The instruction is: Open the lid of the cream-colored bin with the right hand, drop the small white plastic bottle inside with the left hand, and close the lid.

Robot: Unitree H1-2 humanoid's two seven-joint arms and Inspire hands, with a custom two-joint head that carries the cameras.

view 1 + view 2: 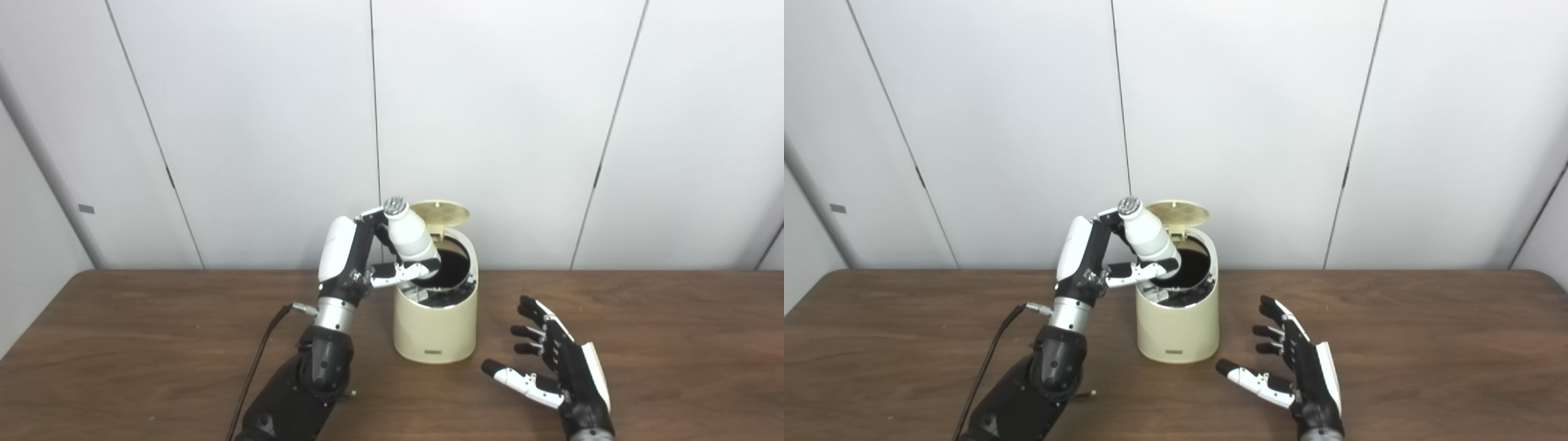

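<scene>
The cream-colored bin (436, 324) stands mid-table with its round lid (441, 214) tipped up at the back, showing a dark opening. My left hand (361, 257) is raised beside the bin's left rim, shut on the small white plastic bottle (411, 236). The bottle is tilted, its base over the opening and its silver cap pointing up and left. My right hand (554, 361) rests low near the table to the right of the bin, open, fingers spread, touching nothing.
The brown wooden table (674, 343) stretches to both sides. A black cable (257, 361) runs along my left forearm. White wall panels (490, 122) stand close behind the bin.
</scene>
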